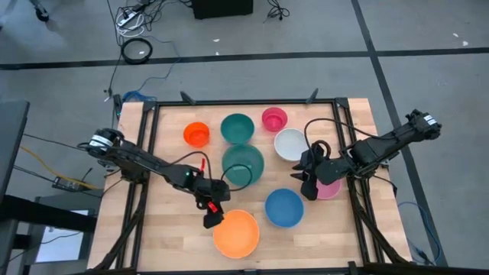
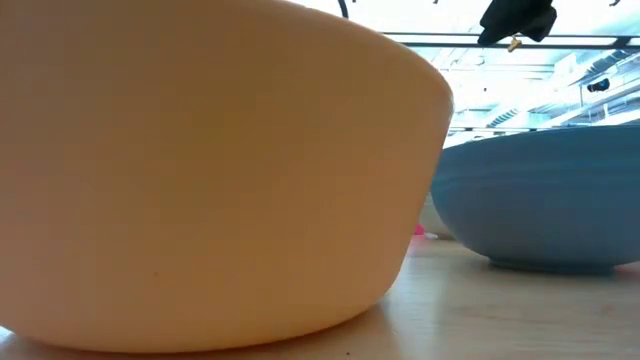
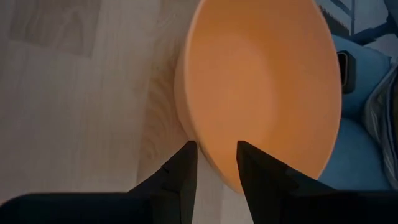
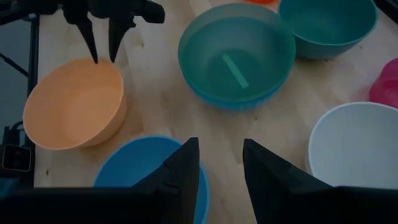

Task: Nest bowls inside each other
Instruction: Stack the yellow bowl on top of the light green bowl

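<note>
We note the large orange bowl [image 1: 236, 234] at the table's [image 1: 168, 229] near edge, the left gripper [image 1: 212, 220] poised at its rim, fingers [image 3: 180, 174] parted astride the wall, nothing held. Beside it sits the blue bowl [image 1: 284, 208]; the right gripper [image 1: 309, 188] hovers just beyond that, part open, empty, with a pink bowl [image 1: 331, 189] under it. We judge a rim grasp is in hand; next, close and lift. We count eight bowl shapes; one teal looks already nested.

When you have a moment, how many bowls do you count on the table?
7 visible singly: small orange, teal, magenta along the far edge; white; pink under the right arm; blue; large orange. The central teal stack may hide more.
</note>
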Robot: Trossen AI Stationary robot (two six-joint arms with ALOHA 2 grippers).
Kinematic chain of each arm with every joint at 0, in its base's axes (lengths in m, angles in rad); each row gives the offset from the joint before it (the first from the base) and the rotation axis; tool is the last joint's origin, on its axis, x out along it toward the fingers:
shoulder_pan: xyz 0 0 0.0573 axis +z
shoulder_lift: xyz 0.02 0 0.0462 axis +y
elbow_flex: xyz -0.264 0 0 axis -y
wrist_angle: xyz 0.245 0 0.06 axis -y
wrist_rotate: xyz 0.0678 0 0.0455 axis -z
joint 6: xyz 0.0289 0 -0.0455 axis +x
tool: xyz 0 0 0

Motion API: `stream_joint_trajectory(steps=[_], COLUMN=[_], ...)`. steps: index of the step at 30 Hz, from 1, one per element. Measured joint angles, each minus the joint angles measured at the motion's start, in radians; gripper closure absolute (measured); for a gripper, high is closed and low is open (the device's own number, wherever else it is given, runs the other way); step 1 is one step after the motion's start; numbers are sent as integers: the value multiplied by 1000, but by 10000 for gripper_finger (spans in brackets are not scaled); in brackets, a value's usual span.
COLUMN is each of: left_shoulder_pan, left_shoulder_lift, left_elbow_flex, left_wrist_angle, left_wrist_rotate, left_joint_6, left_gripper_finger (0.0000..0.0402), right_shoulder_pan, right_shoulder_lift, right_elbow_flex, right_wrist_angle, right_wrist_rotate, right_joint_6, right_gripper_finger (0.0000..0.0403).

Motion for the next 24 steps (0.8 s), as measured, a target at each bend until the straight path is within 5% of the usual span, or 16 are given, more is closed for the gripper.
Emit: stream_joint_trajectory(steps=[13, 24], left_shoulder_pan=[0, 0], left_shoulder_lift=[25, 65], left_elbow_flex=[0, -1], left_wrist_angle=[5, 30], left_wrist_rotate=[-77, -54], left_joint_6=[-14, -1], left_gripper_finger=[286, 366], right_shoulder_pan=[0, 0], right_shoulder_lift=[0, 0], right_elbow_flex=[0, 0], right_wrist_angle=[0, 1], right_wrist_rotate=[-1, -1], right_joint_6=[2, 3], right_gripper_finger=[290, 290])
